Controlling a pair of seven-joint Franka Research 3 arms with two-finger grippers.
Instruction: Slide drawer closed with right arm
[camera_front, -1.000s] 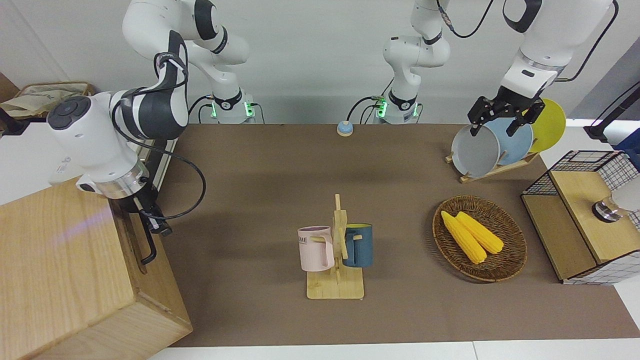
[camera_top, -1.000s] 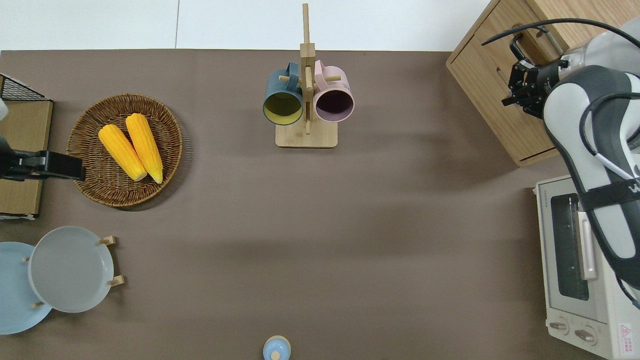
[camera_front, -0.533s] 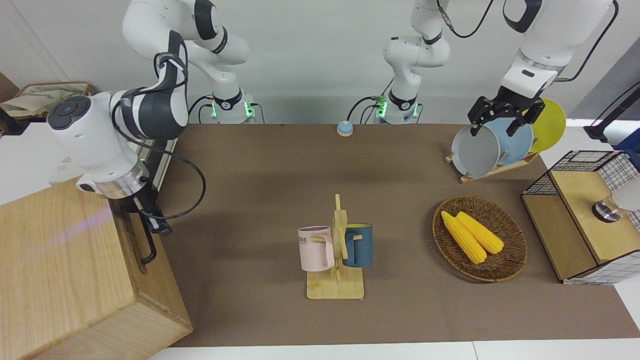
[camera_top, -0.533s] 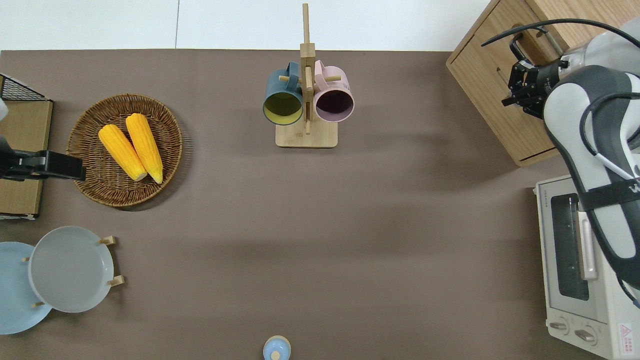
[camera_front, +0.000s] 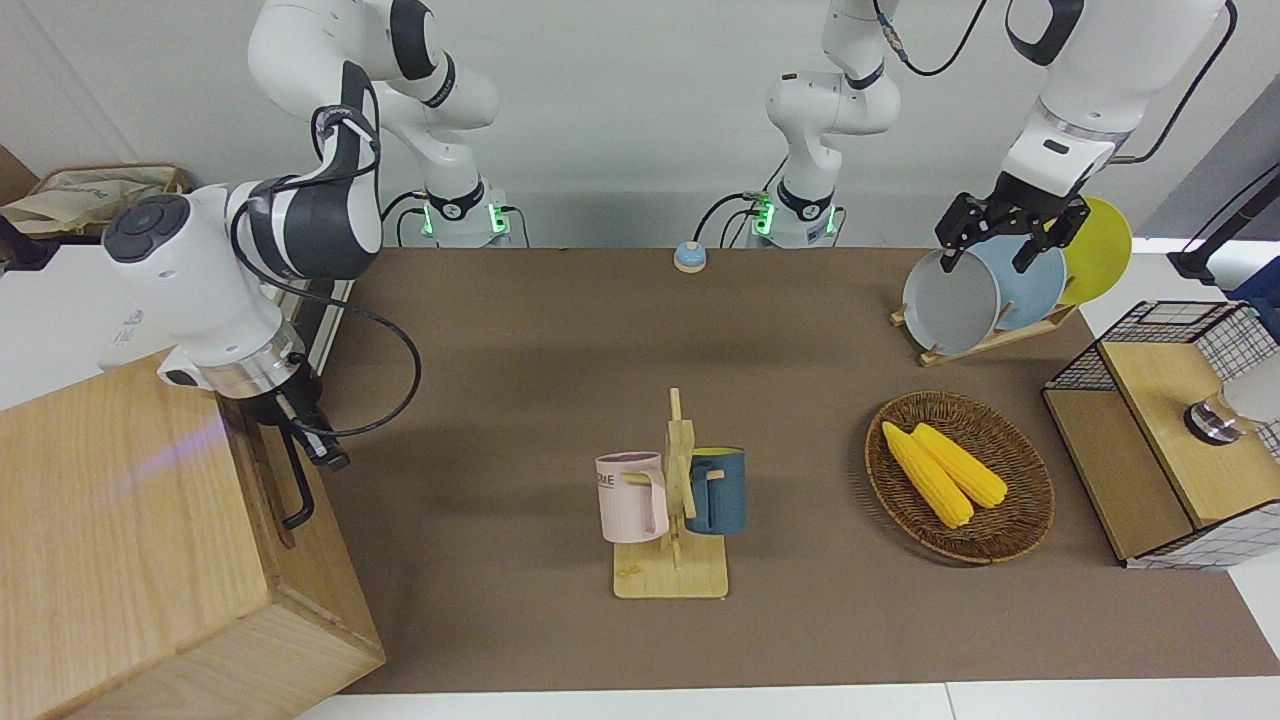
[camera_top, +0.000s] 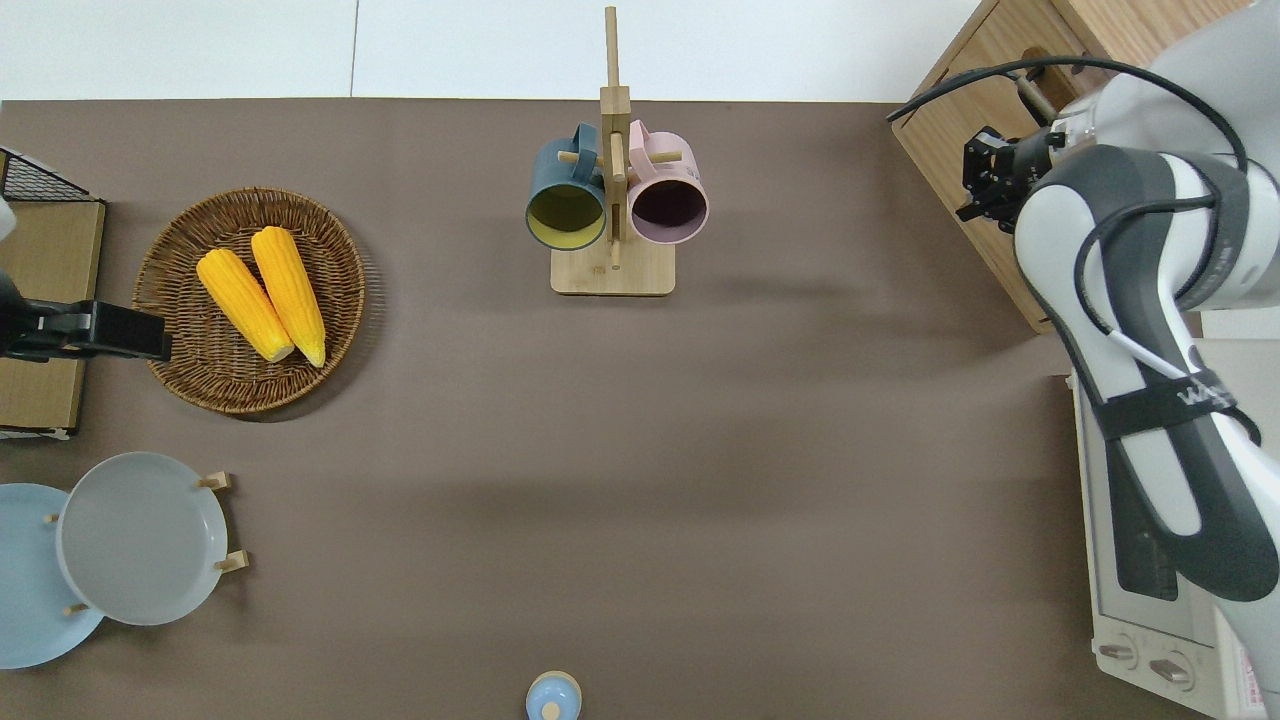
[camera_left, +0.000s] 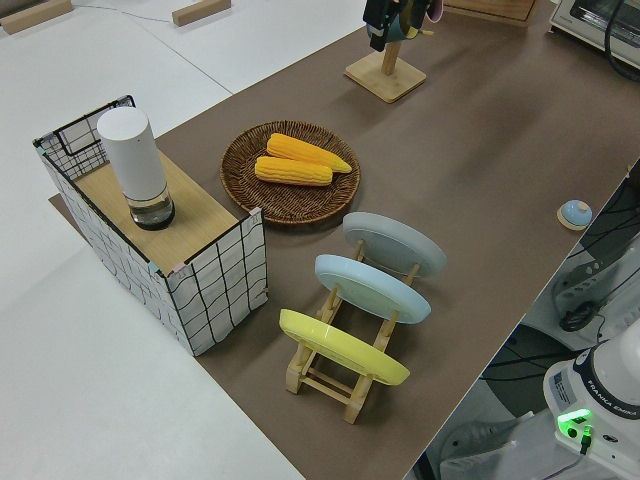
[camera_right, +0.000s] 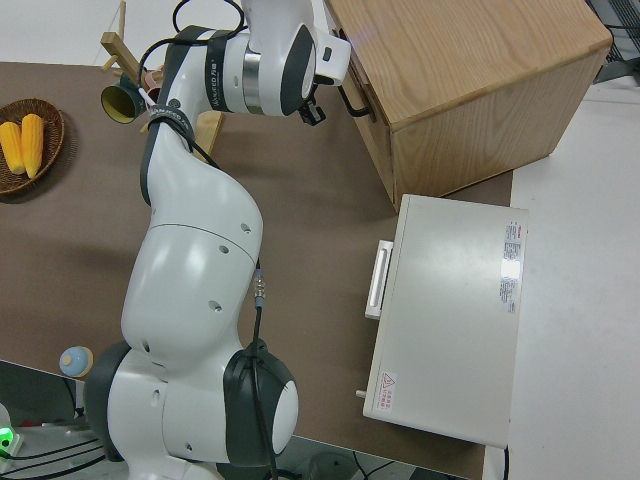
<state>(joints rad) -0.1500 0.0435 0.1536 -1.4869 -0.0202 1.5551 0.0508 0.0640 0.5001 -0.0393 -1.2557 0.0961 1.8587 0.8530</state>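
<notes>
1. The drawer (camera_front: 283, 480) sits in the pale-wood cabinet (camera_front: 130, 540) at the right arm's end of the table, its front flush with the cabinet face in the front view.
2. Its black bar handle (camera_front: 297, 487) shows only in part in the front view, its upper end hidden by my right gripper; overhead, my arm covers most of it.
3. My right gripper (camera_front: 308, 437) is just beside the handle's upper end; I cannot tell how my jaws stand.
4. The right side view shows the white oven (camera_right: 445, 320) just beside the cabinet, nearer to the robots.
5. My left arm is parked.
</notes>
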